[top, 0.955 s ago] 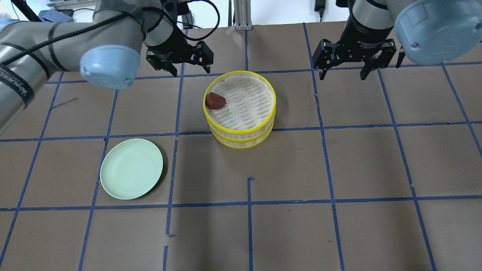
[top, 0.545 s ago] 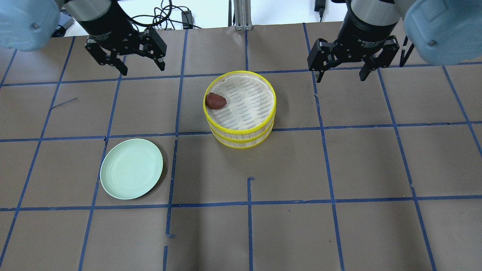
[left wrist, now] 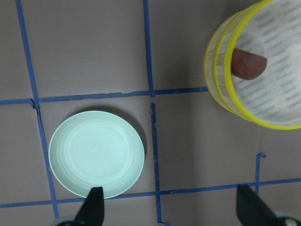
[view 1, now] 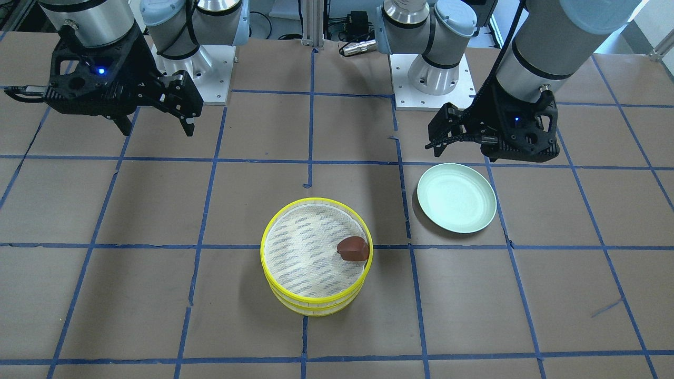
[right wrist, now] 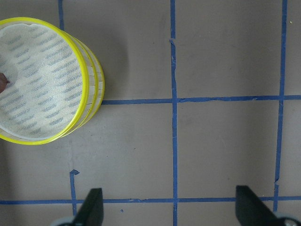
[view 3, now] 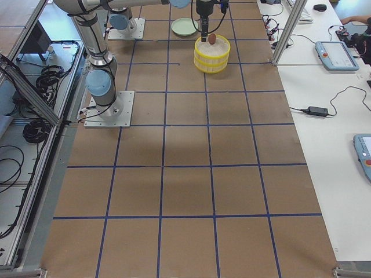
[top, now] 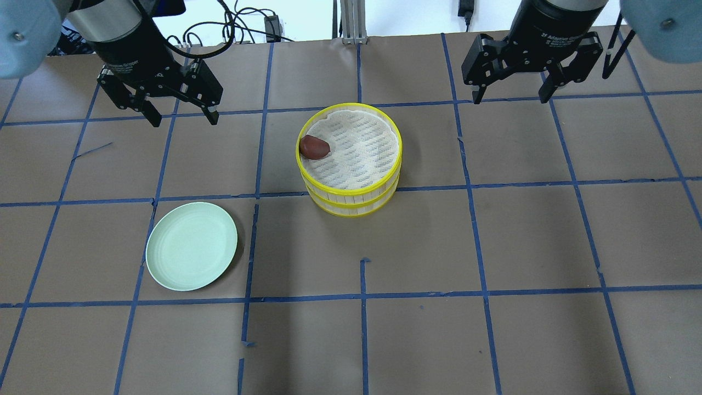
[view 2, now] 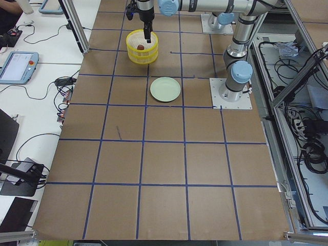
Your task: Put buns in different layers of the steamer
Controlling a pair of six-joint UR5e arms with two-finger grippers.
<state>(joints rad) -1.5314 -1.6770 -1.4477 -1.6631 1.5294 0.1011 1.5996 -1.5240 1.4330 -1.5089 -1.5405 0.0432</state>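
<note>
The steamer (top: 354,198) is two yellow-rimmed trays stacked at the table's middle. The dark reddish-brown bun (top: 314,147) lies on the top layer's liner, against its left rim. It also shows in the front view (view 1: 353,248) and the left wrist view (left wrist: 248,63). The white bun is hidden. My left gripper (top: 184,118) is open and empty, above the table left of and beyond the steamer. My right gripper (top: 511,97) is open and empty, right of and beyond the steamer.
An empty pale green plate (top: 191,245) lies near left of the steamer, also in the left wrist view (left wrist: 96,154). Blue tape lines grid the brown table. The robot bases stand at the back edge (view 1: 432,79).
My left gripper has swung left, from just behind the steamer to the far left. My right gripper has drawn back a little. Both stay open. Bun and steamer have not moved.
</note>
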